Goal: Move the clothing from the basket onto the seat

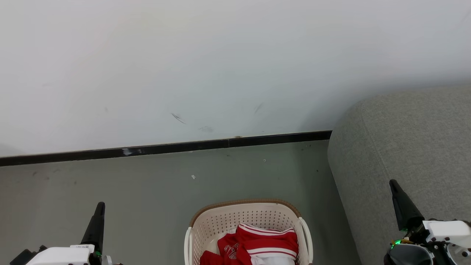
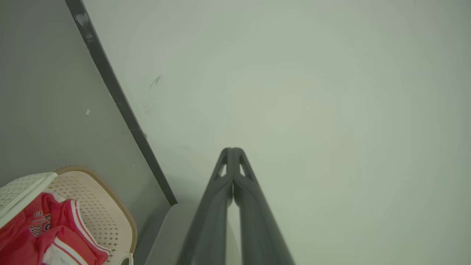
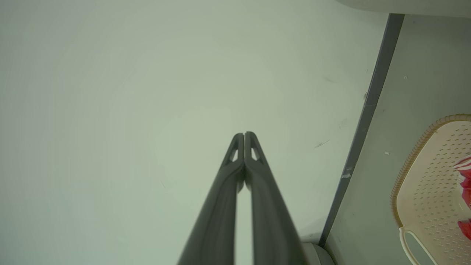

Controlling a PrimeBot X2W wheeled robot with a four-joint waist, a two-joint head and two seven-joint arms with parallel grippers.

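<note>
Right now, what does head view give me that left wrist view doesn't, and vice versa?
Head view's extras: the right gripper, shut, seen against the seat, and that seat's broad grey top. Left wrist view's extra: a close look along the left gripper, fingers pressed together at the tips. Shared: the basket on the floor with the clothing inside, the left gripper, a corner of the seat, the black baseboard, the white wall.

Pale, dark-edged letters curve across the crumpled bright red sports garment with white stripe trim (image 2: 18, 239). It lies in the cream-white perforated plastic basket (image 2: 99, 206), well right of the jaws of the left gripper (image 2: 232, 150). Only "ULLS" can be read, roughly.
</note>
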